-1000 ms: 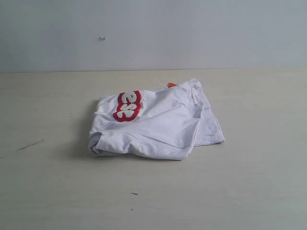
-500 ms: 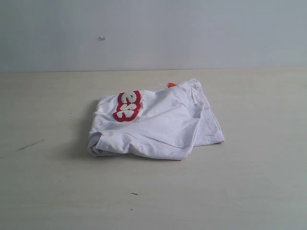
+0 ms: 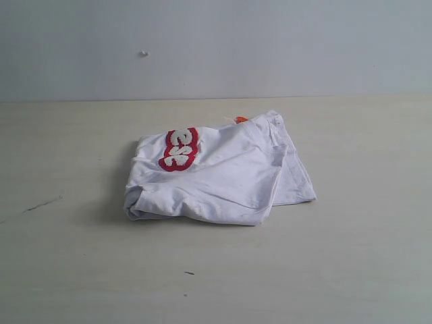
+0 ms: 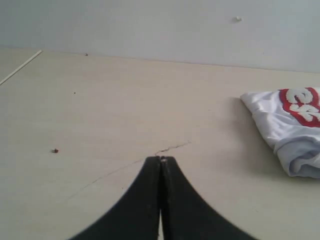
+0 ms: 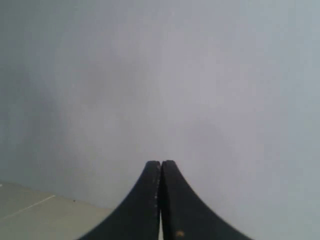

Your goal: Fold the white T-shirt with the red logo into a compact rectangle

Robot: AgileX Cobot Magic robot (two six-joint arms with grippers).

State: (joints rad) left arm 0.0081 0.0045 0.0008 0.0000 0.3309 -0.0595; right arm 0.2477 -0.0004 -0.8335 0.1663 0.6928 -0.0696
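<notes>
There is one white T-shirt [image 3: 223, 179] on one bench [image 3: 351, 256]. It bears one red logo [image 3: 179, 150] and one orange tag [image 3: 241, 119]. Two tools show: one left tool [image 4: 160, 160], one right tool [image 5: 160, 163].

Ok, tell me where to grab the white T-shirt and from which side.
Probably the thin layer at the right of the white T-shirt, approached from the right: it lies flat and exposed, while the left end is a bulky roll.

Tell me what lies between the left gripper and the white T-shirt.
Left wrist view: only bare table, with a thin crack by the shut left gripper; nothing else before the white T-shirt.
</notes>
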